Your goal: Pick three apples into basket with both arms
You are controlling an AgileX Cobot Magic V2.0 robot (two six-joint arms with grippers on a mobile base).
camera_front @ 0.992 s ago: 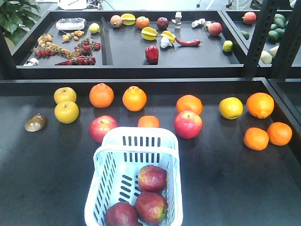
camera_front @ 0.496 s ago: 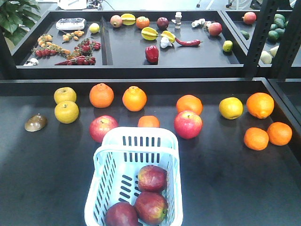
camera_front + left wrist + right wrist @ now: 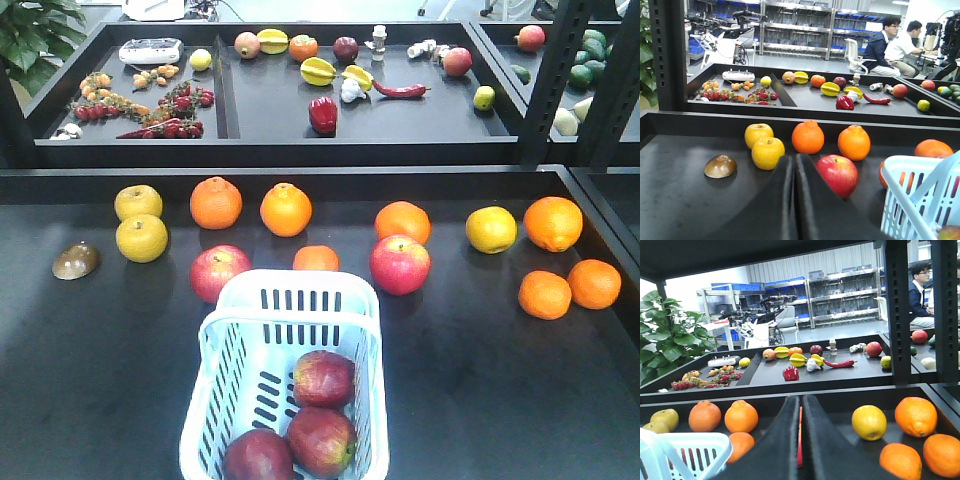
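- Now, left gripper [image 3: 794, 165]: fingers pressed together, nothing held, hanging low over the worktop's near-left area, clear of the fruit.
- Basket [image 3: 290, 285] at the near edge, centre; three dark apples [image 3: 322, 378] piled inside, so the job looks done.
- Right gripper [image 3: 800, 410]: fingers nearly touching, empty, hanging near the oranges [image 3: 914, 416] toward the right edge.

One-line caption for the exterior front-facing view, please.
Three maroon apples lie in the pale blue basket; oranges remain on the black table.
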